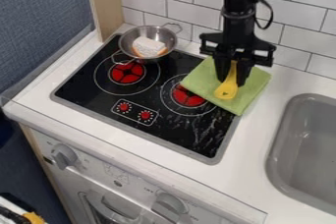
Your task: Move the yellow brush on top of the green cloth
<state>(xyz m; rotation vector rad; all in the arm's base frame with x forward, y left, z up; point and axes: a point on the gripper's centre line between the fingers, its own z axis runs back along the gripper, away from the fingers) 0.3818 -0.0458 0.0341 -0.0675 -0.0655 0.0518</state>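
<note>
Item: one black two-finger hand (232, 78), closed on one yellow plastic brush (227, 89), seemingly to lay it on the square green cloth (253, 88).

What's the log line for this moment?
gripper: closed around yellow brush | brush: over green cloth, contact unclear | cloth: partly on stovetop, partly on counter | release: not yet

Black arm (238, 9) hangs upright; hand (233, 78) points down, fingers (222, 67) slightly apart.
</note>
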